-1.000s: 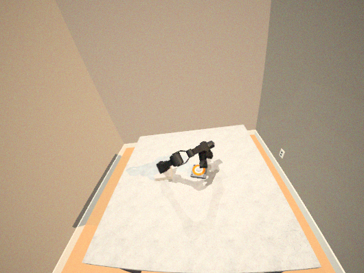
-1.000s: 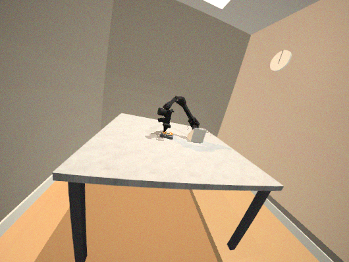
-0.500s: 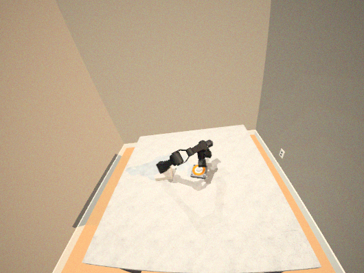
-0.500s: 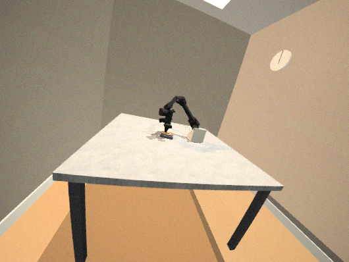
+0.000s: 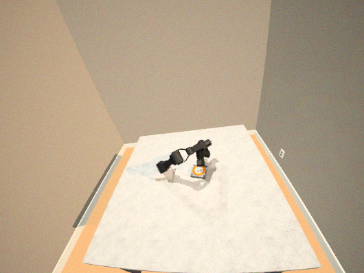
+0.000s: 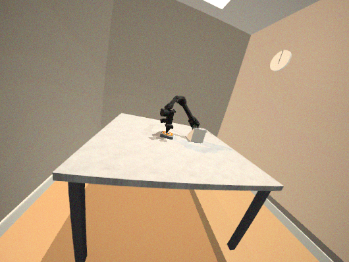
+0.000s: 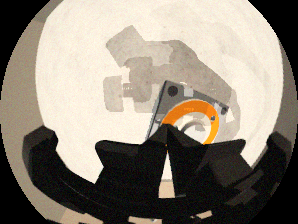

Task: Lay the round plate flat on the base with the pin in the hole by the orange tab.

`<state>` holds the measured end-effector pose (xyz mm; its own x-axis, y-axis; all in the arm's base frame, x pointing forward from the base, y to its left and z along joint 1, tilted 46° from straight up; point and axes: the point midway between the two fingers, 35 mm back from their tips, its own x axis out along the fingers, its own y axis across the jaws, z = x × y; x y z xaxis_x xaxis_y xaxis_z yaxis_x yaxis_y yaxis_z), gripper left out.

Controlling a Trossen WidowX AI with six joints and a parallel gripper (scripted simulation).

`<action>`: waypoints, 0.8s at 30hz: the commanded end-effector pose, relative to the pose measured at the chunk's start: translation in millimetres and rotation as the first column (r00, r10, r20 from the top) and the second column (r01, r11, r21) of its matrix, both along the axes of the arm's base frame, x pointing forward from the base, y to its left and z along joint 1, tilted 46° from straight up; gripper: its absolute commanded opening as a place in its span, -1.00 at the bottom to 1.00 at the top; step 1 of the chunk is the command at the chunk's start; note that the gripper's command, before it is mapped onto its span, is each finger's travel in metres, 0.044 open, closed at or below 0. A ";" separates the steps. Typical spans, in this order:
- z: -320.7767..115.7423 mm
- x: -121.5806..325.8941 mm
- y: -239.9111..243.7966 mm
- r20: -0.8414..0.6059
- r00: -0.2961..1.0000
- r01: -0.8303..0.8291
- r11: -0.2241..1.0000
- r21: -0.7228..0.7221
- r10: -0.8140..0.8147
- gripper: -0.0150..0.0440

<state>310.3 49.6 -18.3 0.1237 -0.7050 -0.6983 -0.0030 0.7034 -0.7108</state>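
Note:
The round plate [image 5: 194, 171] [image 6: 170, 134] [image 7: 192, 106] shows an orange ring around a pale middle. It sits on the square grey base [image 5: 198, 177] [image 6: 167, 137] [image 7: 200, 95]. A small dark spot shows on the ring's right side in the wrist view; whether it is the pin or a hole is unclear. The tab cannot be made out, and any slight tilt of the plate is too small to tell. My gripper [image 5: 200, 164] [image 6: 167, 132] [image 7: 165, 126] is shut and empty. Its tips are low at the plate's edge, hiding its near part; contact cannot be told.
A pale block [image 6: 199, 135] stands beside the arm's mounting end. The arm [image 5: 176, 157] [image 6: 179, 99] arches from there to the plate. The base is on the pale table [image 5: 206, 236] [image 6: 132, 161], and the arm's shadow falls around it.

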 end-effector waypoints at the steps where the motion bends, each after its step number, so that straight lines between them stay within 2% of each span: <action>1: 11.9 -0.6 13.7 0.009 1.000 -0.001 1.000 0.008 0.001 -0.49; 5: 27.1 -6.9 27.5 0.008 1.000 -0.001 1.000 0.008 0.001 -0.49; 24: 21.4 -6.5 24.0 0.000 1.000 -0.008 1.000 0.002 0.008 -0.49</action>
<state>303.8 73.7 3.4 0.1291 -0.7022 -0.7001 -0.0026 0.7058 -0.7084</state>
